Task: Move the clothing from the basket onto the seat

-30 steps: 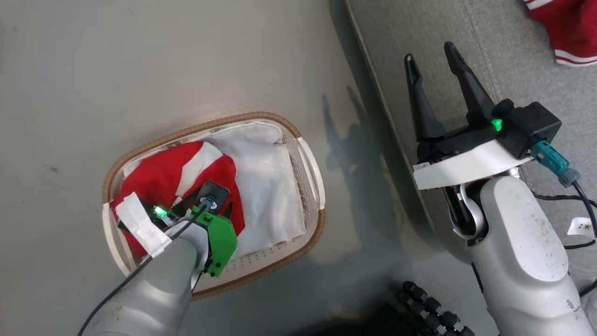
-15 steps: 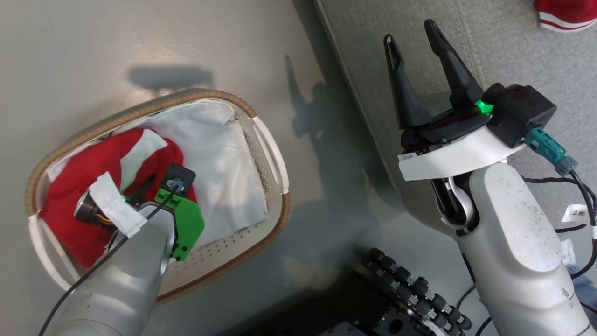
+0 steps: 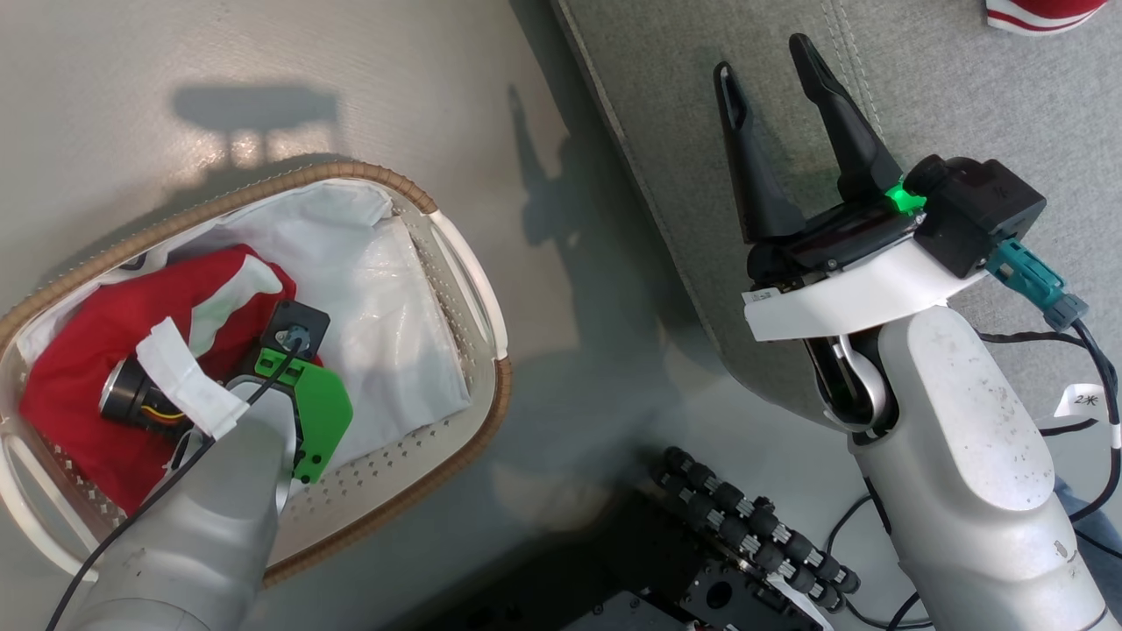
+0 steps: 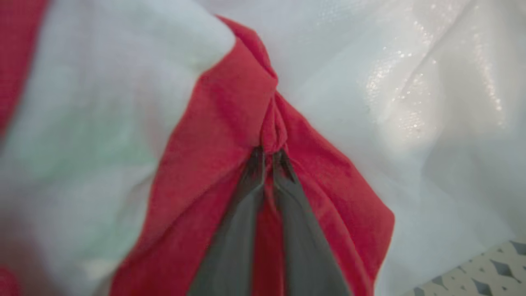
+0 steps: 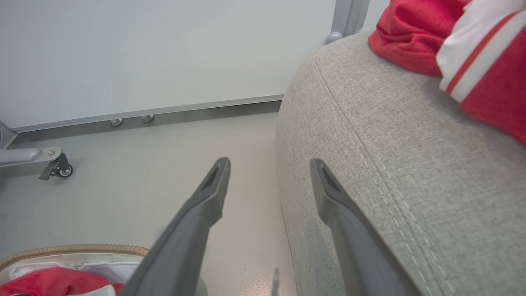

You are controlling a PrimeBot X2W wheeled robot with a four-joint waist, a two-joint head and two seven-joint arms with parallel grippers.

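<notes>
Since a second ago the whole head view has slid, and that is the camera turning, not the things; the basket [image 3: 351, 173] now sits at 8 o'clock of that view. Your left wrist has rolled over the load, so a dark motor barrel now shows beside it.

In the left wrist view, the left gripper [image 4: 269, 158] has its fingers drawn almost together on a peaked fold of the red clothing [image 4: 230, 123]. The rest of that garment lies heaped in the 9 o'clock half of the basket. The white liner [image 4: 411, 102] lies right against the pinch at 1 o'clock. I cannot tell whether any of it is caught in the fold.

So lift slowly and straight up, and watch that liner. If it rises with the red, let go and take a bite further toward 9 o'clock. Keep rising until the trailing cloth hangs free of the brown rim, or it may drag the light basket across the floor [image 3: 175, 53].

Then carry toward 2 o'clock, where the seat [image 3: 666, 79] lies. Your right gripper [image 3: 761, 57] hangs wide and empty over its near edge, so swing past it. Set down short of the garment [image 3: 1034, 13] already lying at 1 o'clock.
</notes>
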